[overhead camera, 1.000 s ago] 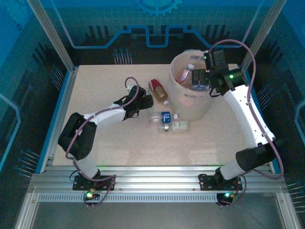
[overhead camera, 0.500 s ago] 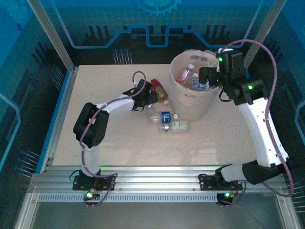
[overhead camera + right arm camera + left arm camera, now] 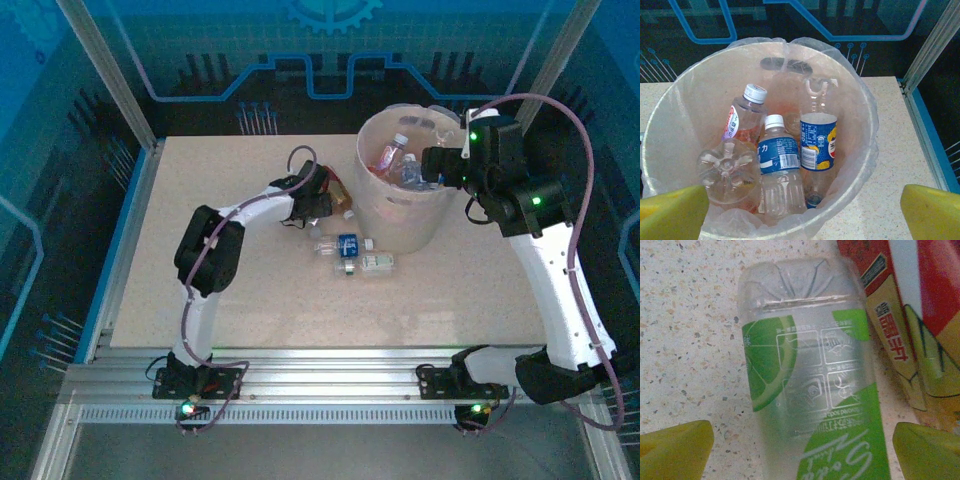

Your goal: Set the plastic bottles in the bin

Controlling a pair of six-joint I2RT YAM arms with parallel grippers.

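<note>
On the left half of the surface (image 3: 165, 210), I have the left pincer (image 3: 804, 452) down low and spread wide, a clear green-labelled bottle (image 3: 810, 390) lying between its yellow fingers (image 3: 675, 452) and a red-labelled bottle (image 3: 910, 310) right against that one. Further right, a few loose bottles (image 3: 346, 243) lie just beside the bin (image 3: 400, 225). At the bin's right rim my right pincer (image 3: 801, 212) hangs wide and empty, looking down on several binned bottles (image 3: 780, 160) inside the liner.
</note>
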